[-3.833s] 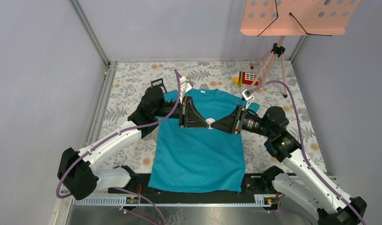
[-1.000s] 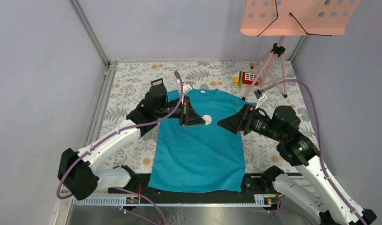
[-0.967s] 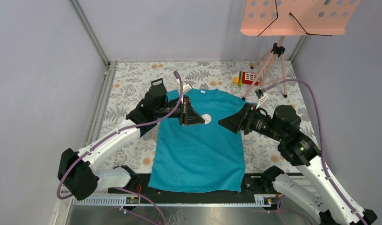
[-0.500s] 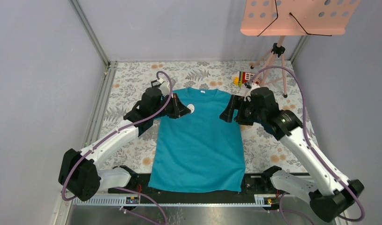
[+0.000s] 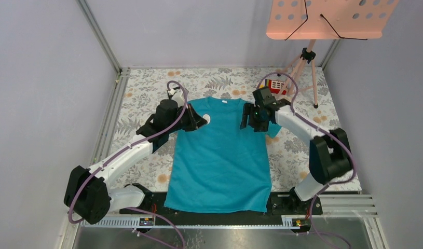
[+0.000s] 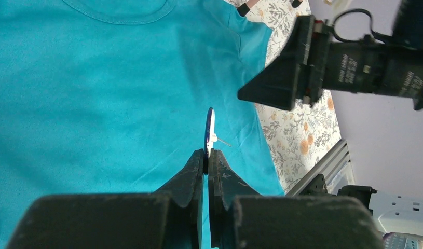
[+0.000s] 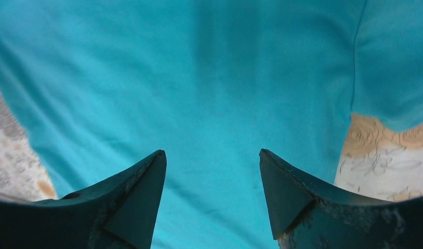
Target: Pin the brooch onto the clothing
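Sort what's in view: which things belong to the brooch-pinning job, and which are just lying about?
Job: brooch, held edge-on in left gripper; teal T-shirt; open right gripper.
Lying about: pink music stand; small red toy.

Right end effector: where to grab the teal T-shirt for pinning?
Probably the chest panel of the teal short-sleeved T-shirt, pinching up a fold from above: it lies flat, offering no free edge. The open right end effector hovers over it; the left end effector holds the small round brooch.

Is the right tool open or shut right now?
Open. In the right wrist view the right tool has its fingers wide apart, with only bare teal T-shirt between them; it holds nothing.
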`<state>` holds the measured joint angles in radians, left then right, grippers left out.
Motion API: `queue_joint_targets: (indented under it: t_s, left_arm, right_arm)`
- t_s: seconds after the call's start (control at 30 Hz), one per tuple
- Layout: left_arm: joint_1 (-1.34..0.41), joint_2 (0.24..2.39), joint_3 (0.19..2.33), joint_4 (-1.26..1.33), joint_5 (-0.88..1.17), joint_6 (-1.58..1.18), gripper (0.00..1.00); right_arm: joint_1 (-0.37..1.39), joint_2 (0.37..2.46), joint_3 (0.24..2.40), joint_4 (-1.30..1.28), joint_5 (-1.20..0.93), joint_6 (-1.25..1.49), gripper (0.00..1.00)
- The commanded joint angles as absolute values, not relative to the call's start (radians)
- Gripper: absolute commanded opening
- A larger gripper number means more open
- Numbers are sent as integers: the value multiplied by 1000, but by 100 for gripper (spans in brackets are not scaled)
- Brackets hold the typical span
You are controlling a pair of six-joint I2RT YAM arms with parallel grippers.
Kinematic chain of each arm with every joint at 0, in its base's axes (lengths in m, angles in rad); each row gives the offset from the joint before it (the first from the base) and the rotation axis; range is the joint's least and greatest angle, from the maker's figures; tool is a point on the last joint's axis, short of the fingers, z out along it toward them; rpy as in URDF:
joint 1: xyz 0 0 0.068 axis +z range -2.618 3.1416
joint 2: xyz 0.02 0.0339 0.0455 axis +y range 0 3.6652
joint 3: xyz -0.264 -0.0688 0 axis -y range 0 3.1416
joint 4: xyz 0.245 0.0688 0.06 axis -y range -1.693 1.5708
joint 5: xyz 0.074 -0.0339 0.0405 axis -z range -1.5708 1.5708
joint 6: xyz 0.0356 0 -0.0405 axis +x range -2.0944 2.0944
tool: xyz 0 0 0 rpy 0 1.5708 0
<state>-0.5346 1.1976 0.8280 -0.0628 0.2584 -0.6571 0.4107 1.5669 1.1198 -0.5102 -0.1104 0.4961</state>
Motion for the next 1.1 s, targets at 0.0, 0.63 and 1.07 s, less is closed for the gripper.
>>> queue_joint_targets:
  t_s: [0.0, 0.63, 1.07]
  left_arm:
    - [-526, 1173, 809, 18, 237, -694, 0]
    - [-522, 1251, 778, 145, 259, -763, 0]
    - [-522, 1269, 760, 184, 262, -790, 0]
  right_arm:
    - [416, 1686, 1257, -474, -29, 450, 73]
    - [456, 2031, 1451, -543, 120, 396, 62]
    - [485, 2025, 1403, -555, 157, 433, 53]
